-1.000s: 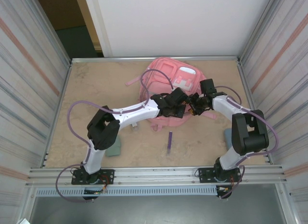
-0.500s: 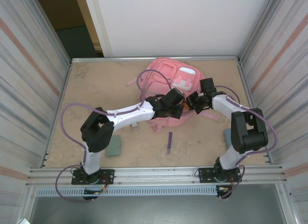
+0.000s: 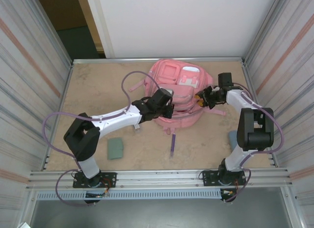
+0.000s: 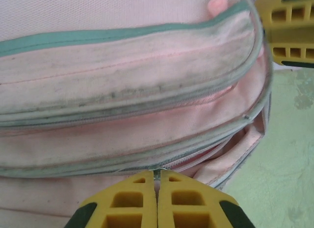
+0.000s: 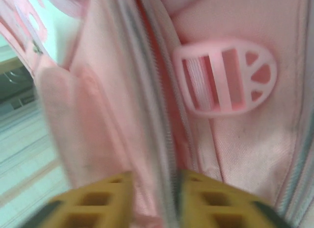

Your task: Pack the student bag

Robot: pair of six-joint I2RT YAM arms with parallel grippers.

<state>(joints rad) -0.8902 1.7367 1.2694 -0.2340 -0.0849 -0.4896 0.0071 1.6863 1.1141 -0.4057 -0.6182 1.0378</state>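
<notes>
A: What is at the lower left of the top view?

B: A flat grey-green pad (image 3: 116,148) lies on the table (image 3: 98,90), well apart from the other things.

A: And the left gripper?

B: The left gripper (image 3: 166,101) is in the centre, at the lower left edge of the student bag (image 3: 182,105), which lies in the upper centre. Its yellow fingers (image 4: 132,201) are pressed together at a zip line. A small metal piece shows at the tips, but I cannot tell if it is pinched. Below, a purple pen (image 3: 172,145) lies near the bag.

A: The right gripper?

B: The right gripper (image 3: 202,98) is at the bag's right side. Its fingers stand partly apart, with a fold and a zip between them. The view is blurred, so I cannot tell if they squeeze it
</notes>
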